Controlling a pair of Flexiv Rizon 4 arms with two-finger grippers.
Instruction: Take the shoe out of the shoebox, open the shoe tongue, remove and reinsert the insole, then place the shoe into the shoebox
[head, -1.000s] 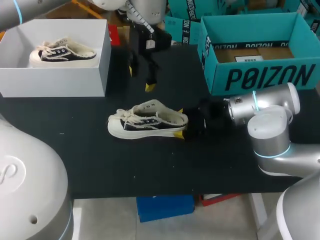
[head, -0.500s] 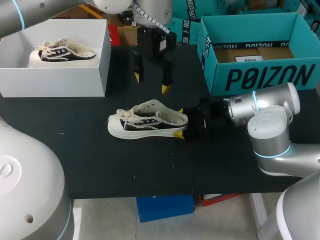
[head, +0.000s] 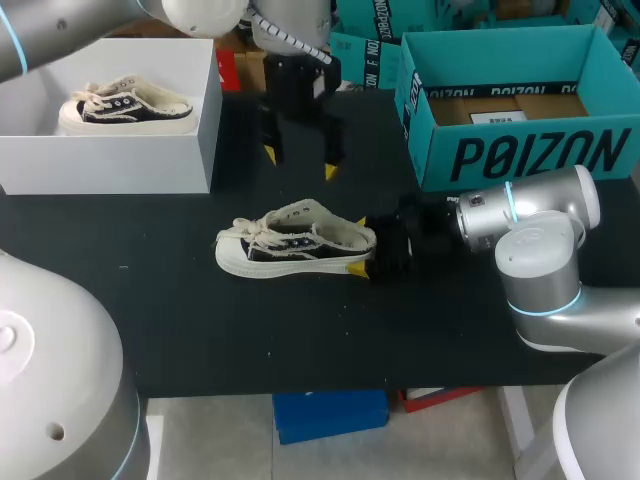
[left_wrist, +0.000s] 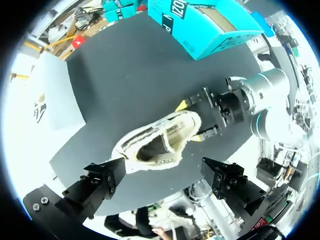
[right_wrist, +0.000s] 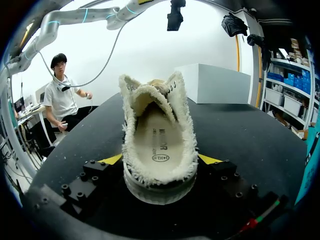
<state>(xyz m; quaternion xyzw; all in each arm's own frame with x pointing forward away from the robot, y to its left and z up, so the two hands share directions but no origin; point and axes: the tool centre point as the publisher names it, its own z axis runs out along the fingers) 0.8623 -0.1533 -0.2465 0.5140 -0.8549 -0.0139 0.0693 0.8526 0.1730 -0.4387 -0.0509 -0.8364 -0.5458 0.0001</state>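
Observation:
A cream and black shoe (head: 295, 243) lies on its sole mid-table, toe to the left. My right gripper (head: 360, 245) comes in from the right and is shut on the heel, one yellow tip on each side. The right wrist view looks along the shoe (right_wrist: 157, 135) from the heel, down onto its insole (right_wrist: 159, 142) between the fingers. My left gripper (head: 300, 162) hangs open above the table just behind the shoe, touching nothing. In its wrist view the shoe (left_wrist: 157, 145) lies below, ahead of the spread fingers (left_wrist: 100, 182). The white shoebox (head: 110, 160) stands at the far left.
A second, matching shoe (head: 125, 105) rests inside the white shoebox. A large teal box (head: 520, 150) stands open at the back right, close behind my right arm. Bare black tabletop (head: 300, 330) spreads in front of the shoe.
The left gripper has turned about its wrist and shifted slightly right, staying open above the table. The shoe and the right gripper have not moved.

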